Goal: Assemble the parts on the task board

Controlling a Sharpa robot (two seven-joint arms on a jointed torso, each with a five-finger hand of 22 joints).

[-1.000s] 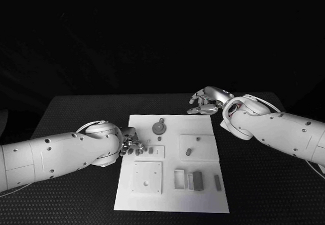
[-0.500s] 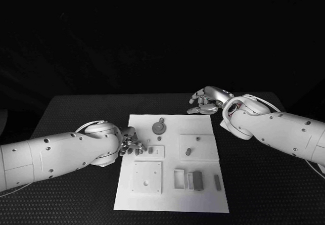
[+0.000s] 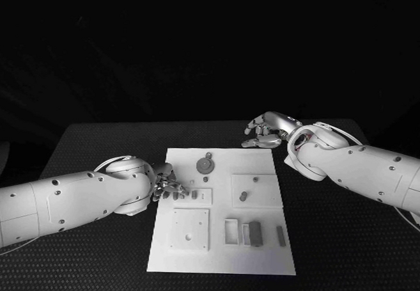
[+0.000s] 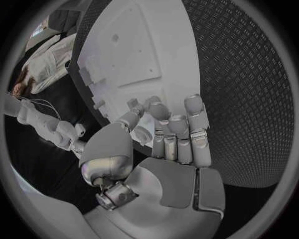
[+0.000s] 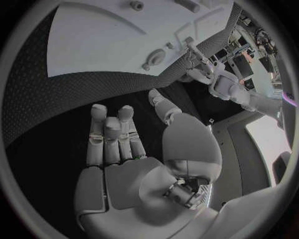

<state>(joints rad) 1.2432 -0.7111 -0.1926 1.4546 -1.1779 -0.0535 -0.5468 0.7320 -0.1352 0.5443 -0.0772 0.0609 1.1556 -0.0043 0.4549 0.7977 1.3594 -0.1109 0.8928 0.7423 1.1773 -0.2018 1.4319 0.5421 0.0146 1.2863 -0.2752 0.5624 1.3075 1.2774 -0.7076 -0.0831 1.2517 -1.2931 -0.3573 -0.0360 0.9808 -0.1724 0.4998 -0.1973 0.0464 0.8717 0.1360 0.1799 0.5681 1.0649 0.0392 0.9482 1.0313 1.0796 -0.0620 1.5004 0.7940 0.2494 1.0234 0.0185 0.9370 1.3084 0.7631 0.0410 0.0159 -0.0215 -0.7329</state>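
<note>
Silver left hand [image 3: 169, 185] over flat white task board [image 3: 262, 250]

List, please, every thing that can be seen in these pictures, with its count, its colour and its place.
flat white rectangular task board: one, white, in the middle of the table.
black textured table: one, black, under the board.
round grey disc part: one, grey, at the far end of the board.
small grey peg parts: two, grey, on the raised square plate right of the middle.
grey upright block parts: a few, grey, at the near right of the board; exact count unclear.
left hand: one, silver, at the board's left edge, fingers curled near a small piece.
right hand: one, silver, above the table beyond the board's far right corner, holding nothing.
</note>
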